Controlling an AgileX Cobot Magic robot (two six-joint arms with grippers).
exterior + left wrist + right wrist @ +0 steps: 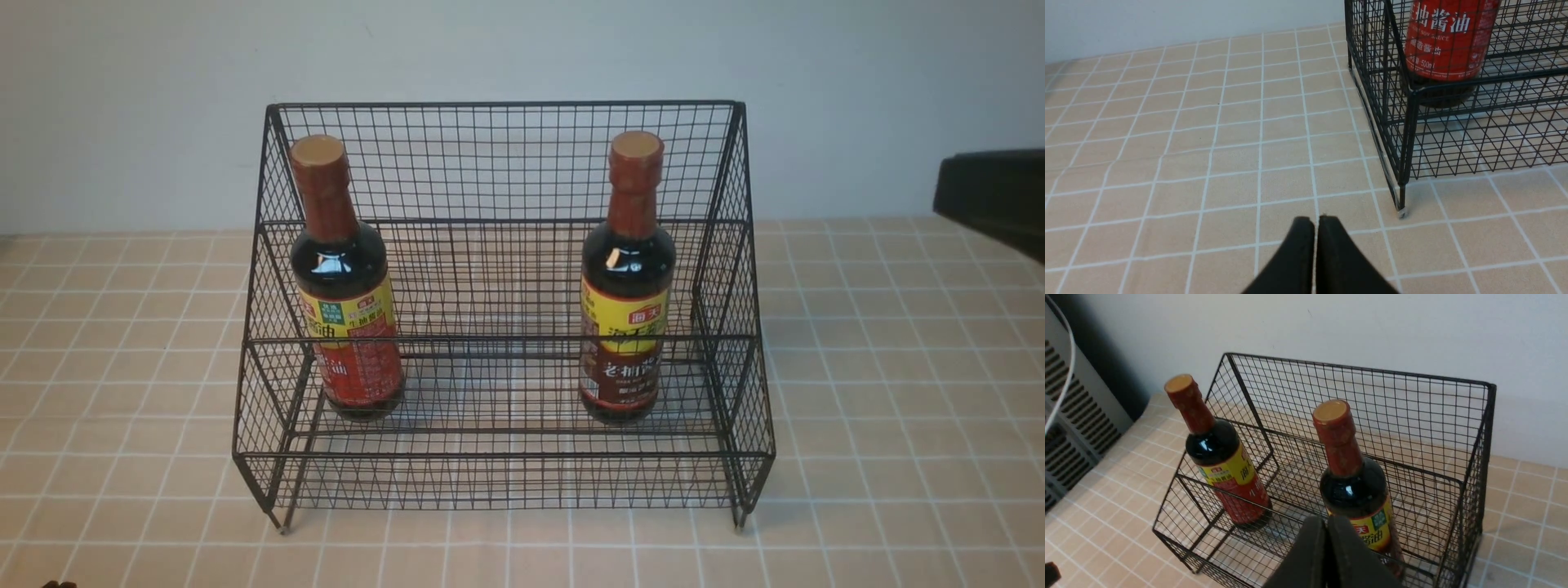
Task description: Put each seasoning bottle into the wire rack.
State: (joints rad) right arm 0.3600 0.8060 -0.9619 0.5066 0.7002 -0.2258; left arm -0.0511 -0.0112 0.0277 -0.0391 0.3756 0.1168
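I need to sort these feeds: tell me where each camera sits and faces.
Front: between the arms, facing the wire rack and wall; the dark shape at the right edge may be an arm.
Left wrist: low by the rack's corner leg; shut fingers show.
Right wrist: above the rack; shut fingers show.
Shared: the red-label bottle.

The table [898, 392] wears a beige tiled cover with white grid lines. A pale wall [522, 49] rises along its far edge. A grey slatted panel [1069, 428] stands past the table's left edge.
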